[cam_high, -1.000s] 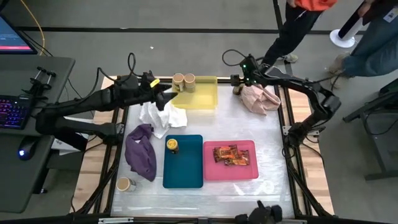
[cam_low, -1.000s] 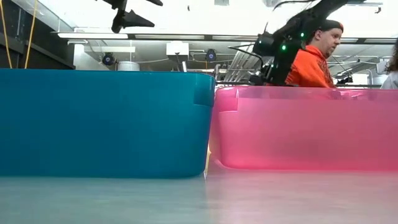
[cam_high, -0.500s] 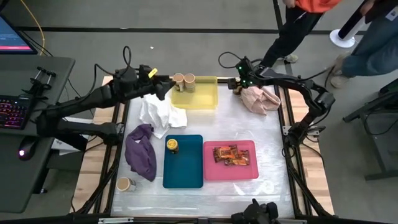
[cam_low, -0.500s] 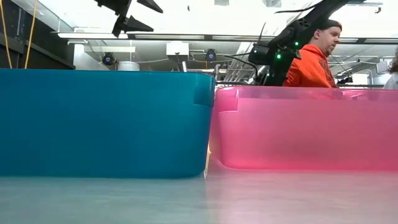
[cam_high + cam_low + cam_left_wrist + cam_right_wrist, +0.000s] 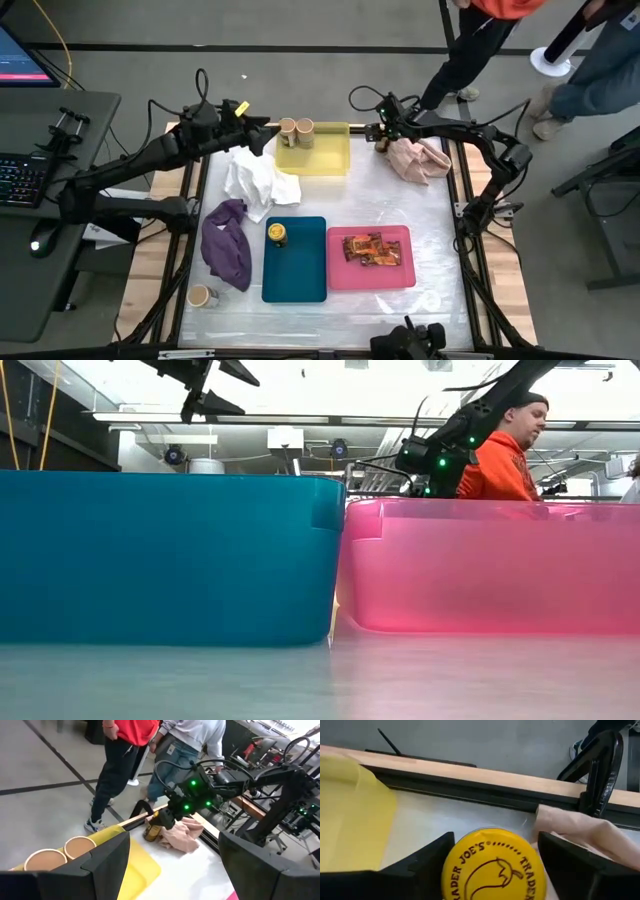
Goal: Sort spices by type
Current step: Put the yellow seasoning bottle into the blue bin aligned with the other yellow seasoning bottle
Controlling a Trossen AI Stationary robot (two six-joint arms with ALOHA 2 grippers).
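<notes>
My right gripper (image 5: 379, 132) is open at the far edge, over a yellow-lidded jar (image 5: 492, 865) that stands on the table beside the pink cloth (image 5: 418, 158). Its fingers flank the lid. The left wrist view shows that jar (image 5: 151, 831) under the right gripper (image 5: 167, 817). My left gripper (image 5: 268, 127) hangs open and empty above the yellow tray's far left corner. Two tan cups (image 5: 295, 131) stand in the yellow tray (image 5: 325, 155). Another yellow-lidded jar (image 5: 277, 234) is in the teal tray (image 5: 300, 270). Orange-red packets (image 5: 365, 248) lie in the pink tray (image 5: 395, 272). A third tan cup (image 5: 201, 296) stands at the near left. My right gripper has one finger (image 5: 420, 867) on each side of the jar's yellow lid (image 5: 470, 855), coming from above. I cannot tell whether the fingers touch the lid. The jar stands upright on the table.
A white cloth (image 5: 258, 185) and a purple cloth (image 5: 227, 243) lie left of the teal tray. The table's far rail (image 5: 470, 775) runs just behind the jar. People stand beyond the far edge (image 5: 480, 30). In the low view the teal and pink tray walls hide the table.
My left gripper has moved from over the white cloth toward the far edge, staying open. My right gripper has shifted toward the table's left and down onto the yellow-lidded jar by the pink cloth.
</notes>
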